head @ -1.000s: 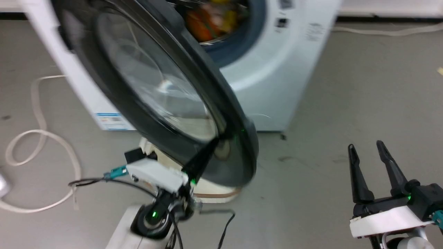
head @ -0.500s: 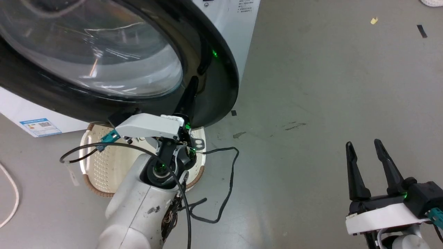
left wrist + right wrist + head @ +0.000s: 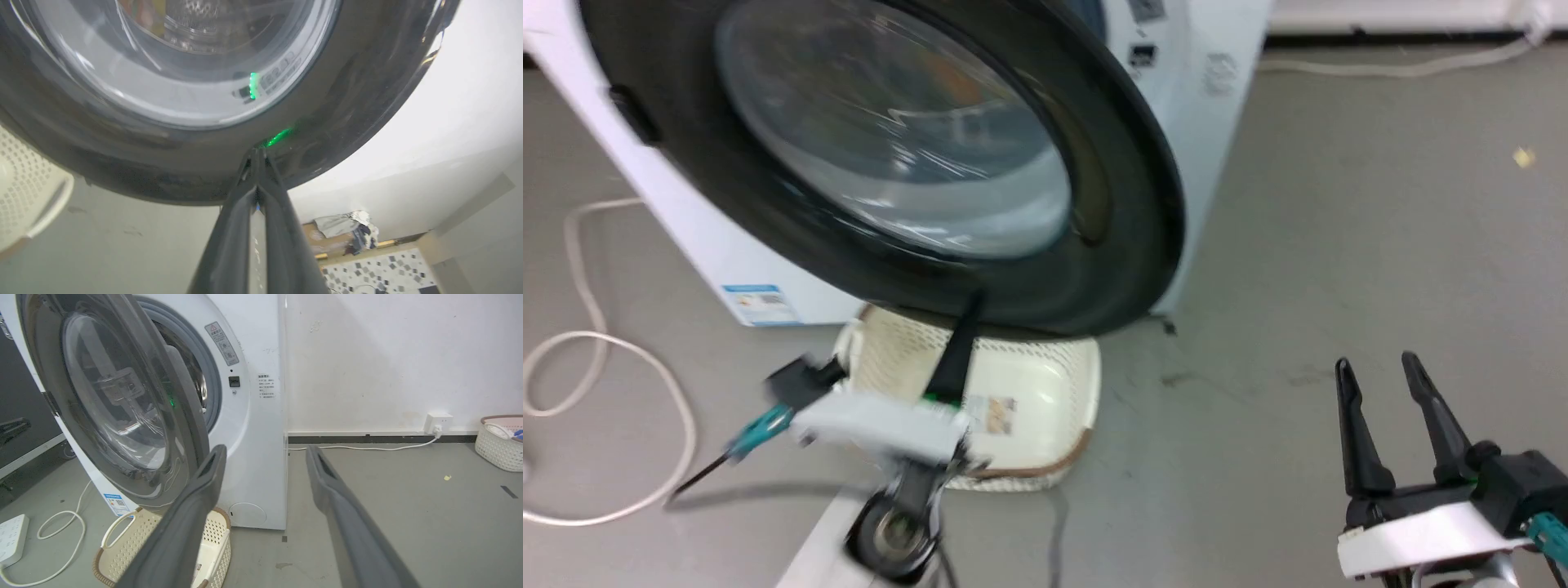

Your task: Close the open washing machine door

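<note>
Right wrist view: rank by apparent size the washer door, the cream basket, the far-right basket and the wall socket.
1. washing machine door
2. cream basket, partly hidden
3. far-right basket, farther off, so its true size is unsure
4. wall socket

Washing machine door is viewed downward from head, closely upward from left wrist, farther off from right wrist.

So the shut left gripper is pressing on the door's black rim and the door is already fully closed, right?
No: the washing machine door is ajar; the right wrist view shows a gap between it and the washing machine. The shut left gripper does not press on its black rim.
</note>
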### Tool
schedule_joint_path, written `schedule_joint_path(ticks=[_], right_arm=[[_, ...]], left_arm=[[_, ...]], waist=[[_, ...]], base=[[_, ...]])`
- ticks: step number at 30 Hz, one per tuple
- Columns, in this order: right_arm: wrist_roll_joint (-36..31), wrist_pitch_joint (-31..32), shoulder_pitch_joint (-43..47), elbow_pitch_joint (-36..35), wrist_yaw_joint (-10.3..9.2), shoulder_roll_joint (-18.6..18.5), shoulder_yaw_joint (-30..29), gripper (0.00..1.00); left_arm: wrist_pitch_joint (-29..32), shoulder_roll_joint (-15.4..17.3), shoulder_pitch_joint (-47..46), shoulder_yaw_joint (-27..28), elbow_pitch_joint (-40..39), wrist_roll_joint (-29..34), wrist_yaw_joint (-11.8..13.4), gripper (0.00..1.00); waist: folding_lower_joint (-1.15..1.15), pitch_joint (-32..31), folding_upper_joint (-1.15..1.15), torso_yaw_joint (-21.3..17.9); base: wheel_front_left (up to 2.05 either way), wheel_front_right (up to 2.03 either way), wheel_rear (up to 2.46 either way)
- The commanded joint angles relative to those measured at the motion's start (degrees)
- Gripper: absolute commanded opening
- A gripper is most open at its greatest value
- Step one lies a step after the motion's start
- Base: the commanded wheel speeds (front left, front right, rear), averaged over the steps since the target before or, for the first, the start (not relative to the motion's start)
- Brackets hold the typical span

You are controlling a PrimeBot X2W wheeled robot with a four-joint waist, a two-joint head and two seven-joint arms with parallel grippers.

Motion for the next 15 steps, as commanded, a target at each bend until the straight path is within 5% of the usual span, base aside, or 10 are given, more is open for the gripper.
schedule_joint_path(ticks=[1, 2, 4, 7, 10, 15], right_arm=[[-0.3, -0.2, 0.9, -0.4, 0.05, 0.0, 0.2, 1.00], [-0.3, -0.2, 1.3, -0.5, 0.05, -0.1, 0.3, 1.00], [-0.4, -0.2, 2.0, -0.7, 0.05, -0.1, 0.7, 1.00], [-0.6, -0.2, 3.1, -1.1, 0.05, -0.2, 1.4, 1.00], [-1.0, -0.2, 4.1, -1.4, 0.05, -0.7, 2.9, 1.00], [-2.0, -0.2, 5.4, -2.4, 0.05, -1.3, 5.1, 1.00]], left_arm=[[-1.5, 2.0, 1.7, -0.1, -0.3, 3.4, -0.2, 0.00], [-2.5, 3.9, 2.9, -0.5, -0.3, 8.1, -0.2, 1.00], [-3.3, 5.9, 5.2, 0.9, -0.1, 17.4, -0.2, 1.00], [-3.4, 4.7, 9.8, 10.3, -2.8, 33.4, 0.2, 1.00], [-3.4, 4.6, 14.5, 15.0, -7.3, 54.0, 3.8, 1.00], [-3.5, 1.5, 21.4, 18.1, -13.0, 69.8, 4.9, 1.00]], waist=[[0.00, -3.4, 0.00, 3.6], [0.00, -4.1, 0.00, 4.4], [0.00, -5.3, 0.00, 5.9], [0.00, -6.7, 0.00, 8.0], [0.00, -7.6, 0.00, 9.5], [0.00, -8.5, 0.00, 11.4]], base=[[0.00, 0.00, 0.00], [0.00, 0.00, 0.00], [0.00, 0.00, 0.00], [0.00, 0.00, 0.00], [0.00, 0.00, 0.00], [0.00, 0.00, 0.00]])
